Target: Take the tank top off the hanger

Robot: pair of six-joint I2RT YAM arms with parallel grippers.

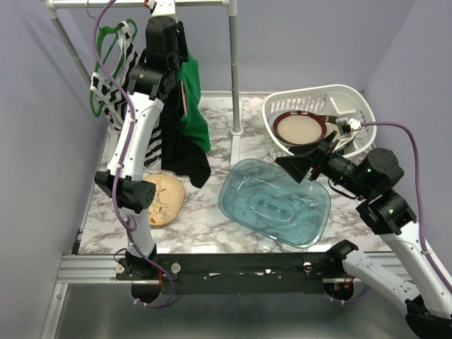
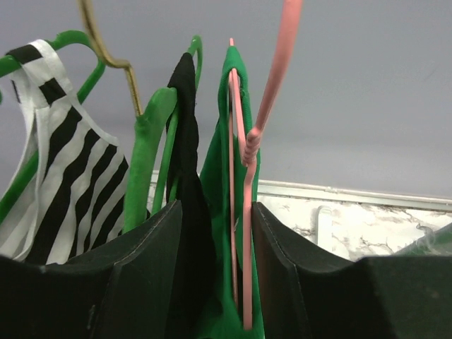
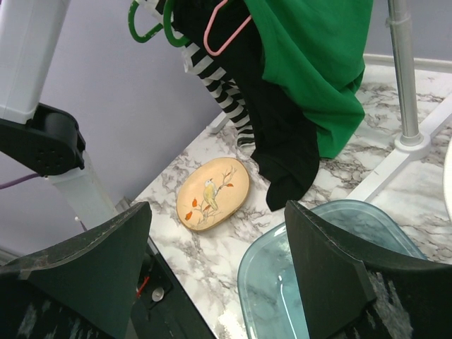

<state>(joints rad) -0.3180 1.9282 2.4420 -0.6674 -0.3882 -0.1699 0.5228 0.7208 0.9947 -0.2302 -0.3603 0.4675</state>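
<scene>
Tabletop (image 1: 205,233) with a marble pattern runs back from your two arm bases. On the near right, your right gripper (image 3: 217,212) hangs over the edge of a clear blue tub (image 1: 275,201), with its fingers spread wide and nothing between them. To the left of the tub, an oval plate (image 1: 164,198) with a bird painted on it lies flat beside your left arm. Farther back on the right stands a white basket (image 1: 353,95) with a dark-rimmed cream dish inside it.

At the back left is the clothes rack (image 1: 233,70), and your left arm reaches up to its rail. The green tank top (image 2: 217,183) hangs there on a pink hanger (image 2: 247,233), with its hem dropping well down toward the tabletop. A black top (image 2: 187,176) hangs touching its left side. Farther left, a striped top (image 2: 78,183) hangs on a green hanger (image 2: 145,162).

Your left gripper (image 2: 215,208) sits astride the black top, the green tank top and the pink hanger together. The cloth fills the gap between the fingers. You cannot tell from these views whether the fingers are pressing on the cloth or only bracketing it.
</scene>
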